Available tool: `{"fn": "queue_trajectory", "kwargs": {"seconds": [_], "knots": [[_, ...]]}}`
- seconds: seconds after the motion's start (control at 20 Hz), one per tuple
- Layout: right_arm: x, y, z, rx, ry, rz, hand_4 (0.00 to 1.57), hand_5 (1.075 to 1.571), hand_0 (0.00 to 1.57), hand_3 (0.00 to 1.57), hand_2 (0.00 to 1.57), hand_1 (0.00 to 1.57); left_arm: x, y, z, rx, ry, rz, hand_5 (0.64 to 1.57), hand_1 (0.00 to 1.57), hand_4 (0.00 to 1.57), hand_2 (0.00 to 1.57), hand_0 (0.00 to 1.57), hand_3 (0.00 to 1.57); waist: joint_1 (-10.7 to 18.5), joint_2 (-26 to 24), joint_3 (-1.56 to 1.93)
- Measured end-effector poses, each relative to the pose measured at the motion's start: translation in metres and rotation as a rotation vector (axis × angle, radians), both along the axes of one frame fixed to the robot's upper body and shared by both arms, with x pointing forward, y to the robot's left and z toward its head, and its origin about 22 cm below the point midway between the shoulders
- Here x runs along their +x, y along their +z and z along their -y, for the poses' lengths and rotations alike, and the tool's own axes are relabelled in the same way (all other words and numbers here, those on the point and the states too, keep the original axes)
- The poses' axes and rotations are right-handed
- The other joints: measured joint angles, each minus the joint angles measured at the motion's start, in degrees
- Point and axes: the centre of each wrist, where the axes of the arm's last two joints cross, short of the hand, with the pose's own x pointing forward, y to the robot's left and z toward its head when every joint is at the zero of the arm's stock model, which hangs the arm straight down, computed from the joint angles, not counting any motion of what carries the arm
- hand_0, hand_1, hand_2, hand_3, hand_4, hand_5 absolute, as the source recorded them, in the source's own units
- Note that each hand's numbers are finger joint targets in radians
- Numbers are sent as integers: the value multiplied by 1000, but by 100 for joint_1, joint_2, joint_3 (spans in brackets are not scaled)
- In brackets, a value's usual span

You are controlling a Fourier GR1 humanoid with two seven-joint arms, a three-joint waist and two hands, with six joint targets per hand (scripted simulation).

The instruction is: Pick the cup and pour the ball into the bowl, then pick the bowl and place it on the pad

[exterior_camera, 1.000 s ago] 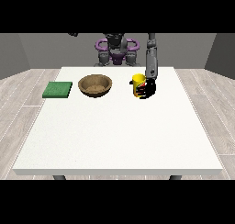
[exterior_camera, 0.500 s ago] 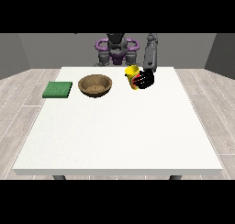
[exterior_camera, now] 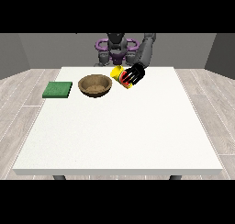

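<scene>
I see the black robot hand at the view's right with fingers curled around the tilted yellow cup, held above the white desk near its far edge, just beside the round brown wooden bowl.
</scene>
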Motion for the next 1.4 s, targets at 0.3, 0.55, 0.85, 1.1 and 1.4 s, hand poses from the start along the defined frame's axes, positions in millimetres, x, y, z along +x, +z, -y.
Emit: {"fn": "queue_trajectory", "kwargs": {"seconds": [0.3, 0.55, 0.85, 1.1, 1.4], "knots": [[3, -3, 4, 4, 15, 5, 348, 1564, 0, 0, 0, 0, 11, 11, 18, 132, 66, 3, 1561, 1391, 920, 1571, 1391, 1571, -56, 65, -3], [11, -3, -5, 4, 10, 10, 347, 1562, 0, 0, 0, 0, 24, 28, 23, 338, 129, 65, 1552, 1368, 828, 1571, 1368, 1571, -23, 108, 1], [25, -14, -8, 2, 3, -44, 378, 1565, 0, 0, 0, 0, 28, 25, 53, 628, 122, 74, 1480, 1326, 979, 1433, 1326, 1427, 27, -163, 8], [32, -24, -4, 6, -4, -92, 381, 1565, 0, 0, 0, 0, 20, 9, 81, 885, 65, 65, 1490, 1469, 982, 1571, 1469, 1571, 75, -447, 8], [36, -46, 1, 13, -28, -169, 373, 1566, 0, 0, 0, 0, 18, 8, 109, 1228, 32, 96, 1505, 1503, 1057, 1571, 1503, 1571, 232, -871, 7]]}}
